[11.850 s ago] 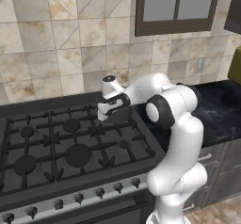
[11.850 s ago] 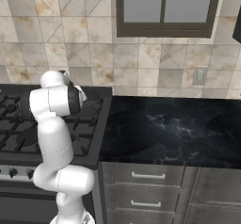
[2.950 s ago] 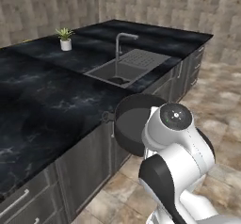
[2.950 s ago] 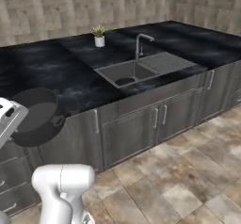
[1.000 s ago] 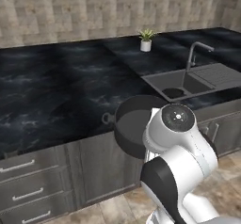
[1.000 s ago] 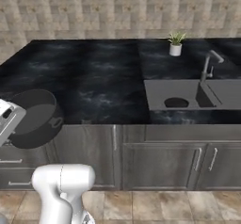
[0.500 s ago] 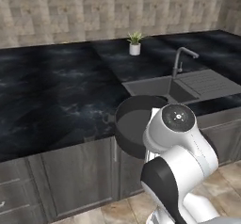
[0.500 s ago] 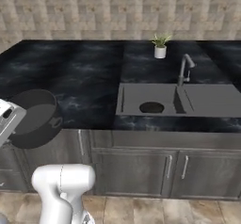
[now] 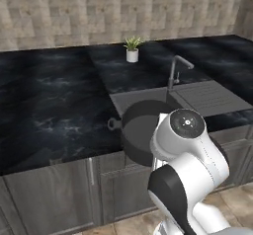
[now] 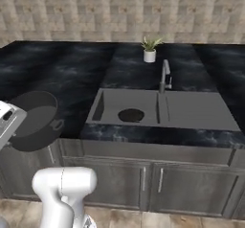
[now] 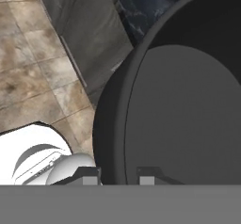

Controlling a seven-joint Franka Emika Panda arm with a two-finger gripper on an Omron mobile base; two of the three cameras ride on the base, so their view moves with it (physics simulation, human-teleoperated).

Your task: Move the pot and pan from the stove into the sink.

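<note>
One pot (image 9: 141, 130), held in the air by the gripper (image 11: 118, 177), whose fingers are clamped on the pot's rim. It hangs in front of the counter (image 10: 72, 74) edge, above the cabinets (image 10: 191, 184), left of the sink (image 10: 129, 107). One sink, one faucet (image 10: 165, 76), one small potted plant (image 10: 150, 49) behind it on the counter. Drainboard (image 10: 196, 109) right of basin.
</note>
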